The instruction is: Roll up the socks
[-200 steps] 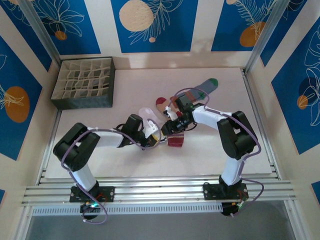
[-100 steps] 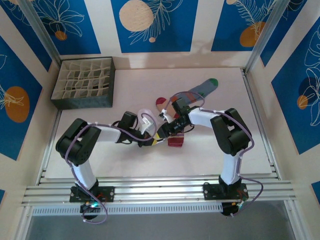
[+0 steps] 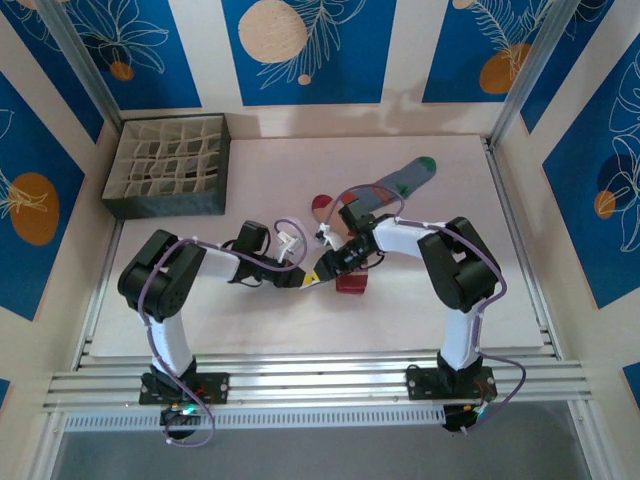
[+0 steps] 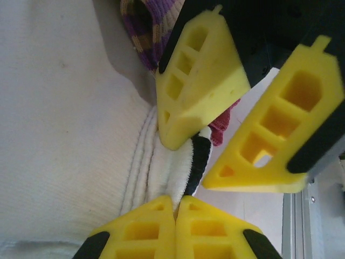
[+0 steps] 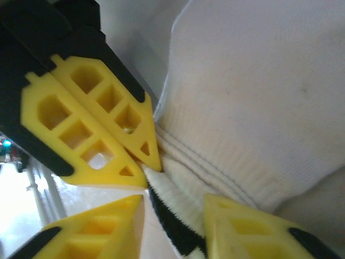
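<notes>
While looking along the left claw (image 4: 175, 200), find its two yellow fingers clenched flush, tip against tip, hard up to the ribbed cuff (image 4: 145, 162) of the white sock (image 4: 70, 140). Cannot tell about any fold nipped between those tips. Plenty of plain white fabric spreading off to one side of that claw, lying on the table (image 3: 400, 300).

Directly ahead, nose to nose with it, find the right claw (image 5: 173, 200), released partway: fingers spread, straddling the cuff edge with its dark stripe (image 4: 200, 156). One fingertip touching the white ribbing, the other standing clear of it. No grasp to speak of there.

Just behind the right claw's fingers, from the left wrist, note maroon fabric and a striped purple-and-cream patch. From above, find the peach sock (image 3: 321, 207) just beyond the two claws toward the back wall, maroon toe showing, running under the right arm.

Farther beyond the right claw, toward the back right, find the grey-blue sock (image 3: 398, 182) lying flat, green toe (image 3: 428, 162) pointing away, well apart from both claws.

Well off past the left claw, at the back left, note a divider box (image 3: 165, 207).
</notes>
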{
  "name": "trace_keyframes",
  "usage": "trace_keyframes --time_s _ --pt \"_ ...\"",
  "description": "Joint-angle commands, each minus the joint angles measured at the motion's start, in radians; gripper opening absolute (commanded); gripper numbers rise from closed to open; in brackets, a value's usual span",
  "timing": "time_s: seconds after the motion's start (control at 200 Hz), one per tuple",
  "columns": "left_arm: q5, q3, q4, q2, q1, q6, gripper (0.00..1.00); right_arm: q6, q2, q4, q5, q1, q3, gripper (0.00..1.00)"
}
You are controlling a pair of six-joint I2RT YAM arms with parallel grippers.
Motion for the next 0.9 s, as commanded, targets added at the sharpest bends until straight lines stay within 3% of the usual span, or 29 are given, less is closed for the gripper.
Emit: trace_keyframes --time_s 0.0,0.065,0.115,0.325,0.595,0.75,0.895 --pt "-0.062 -0.008 -0.016 0.022 0.020 -0.013 0.00 0.008 0.018 -0.051 0.066 0.015 0.005 0.19" --pt "-0.083 -0.022 -0.010 0.005 0.020 0.003 0.00 0.018 0.029 -0.077 0.073 0.015 0.024 0.13" --pt "-0.104 -0.030 -0.009 -0.014 0.021 0.025 0.06 0.024 0.037 -0.102 0.082 0.015 0.040 0.09" --pt "-0.163 -0.084 0.051 -0.109 0.018 0.109 0.24 0.040 0.089 -0.219 0.113 0.015 0.119 0.04" --pt "-0.206 -0.194 0.201 -0.270 0.009 0.246 0.28 0.050 0.122 -0.296 0.113 0.017 0.180 0.03" --pt "-0.323 -0.265 0.254 -0.365 -0.066 0.419 0.30 0.026 0.145 -0.350 0.103 0.018 0.223 0.03" --pt "-0.509 -0.282 0.255 -0.377 -0.188 0.593 0.36 -0.001 0.170 -0.412 0.100 0.016 0.266 0.02"
